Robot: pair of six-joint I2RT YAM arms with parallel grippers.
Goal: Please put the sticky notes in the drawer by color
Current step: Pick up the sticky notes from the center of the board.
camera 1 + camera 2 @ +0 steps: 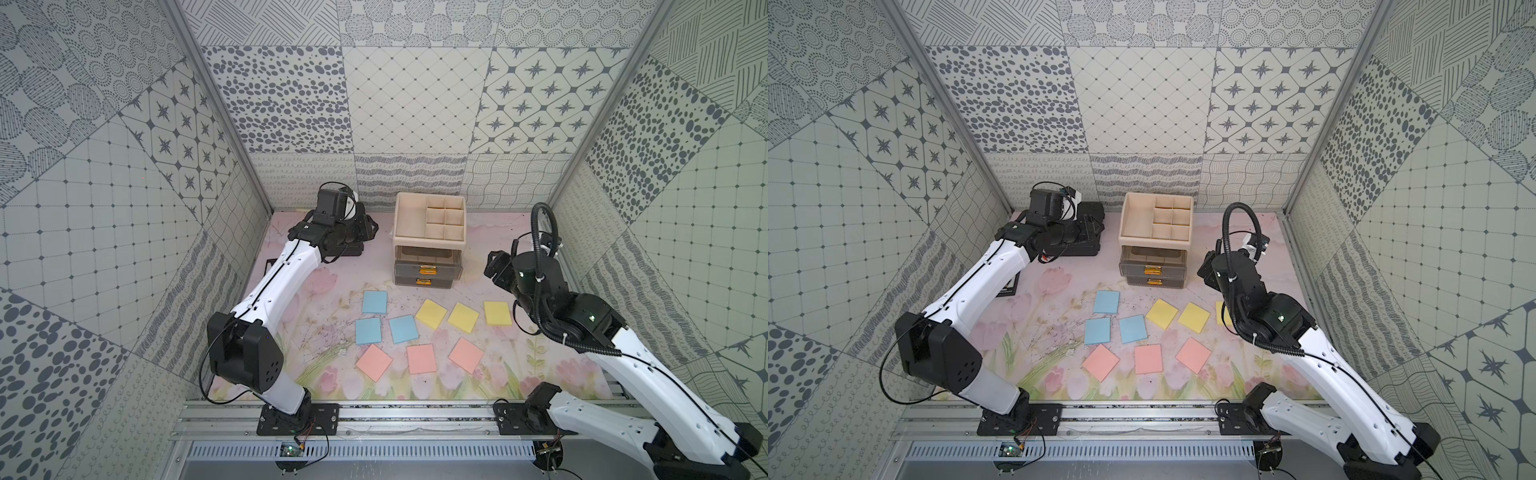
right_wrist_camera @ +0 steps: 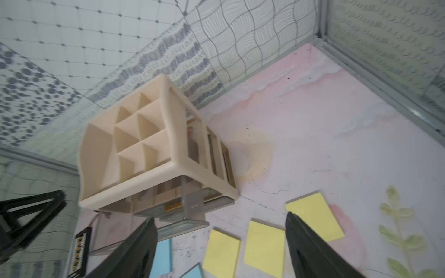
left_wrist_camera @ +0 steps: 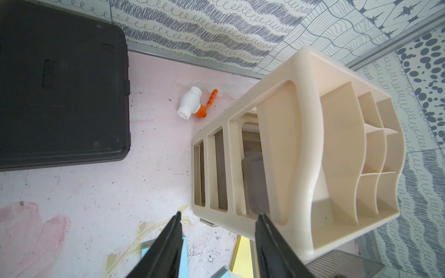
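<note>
The drawer (image 1: 430,243) stands at the 12 o'clock end of the tabletop (image 1: 519,374), with its top smoky compartment pulled forward toward the sticky notes (image 1: 404,328). All nine notes lie flat on the tabletop at 6 o'clock of the drawer. Three blue ones are toward 7 o'clock, three yellow toward 5 o'clock, and three pink sit in a row farthest out.

The left claw (image 3: 220,215) hovers at 9 o'clock of the drawer, just beside its slotted side wall. Its jaws are partway apart with nothing between them, and the blue notes lie at about its 5 o'clock, well apart from it.

The right claw (image 2: 220,216) hangs at 3 o'clock of the drawer, jaws wide and empty. The yellow notes lie near its 6 o'clock, untouched.

A black case (image 3: 62,84) lies at 9 o'clock of the drawer, and a small white valve (image 3: 192,103) with an orange handle rests between the two.
</note>
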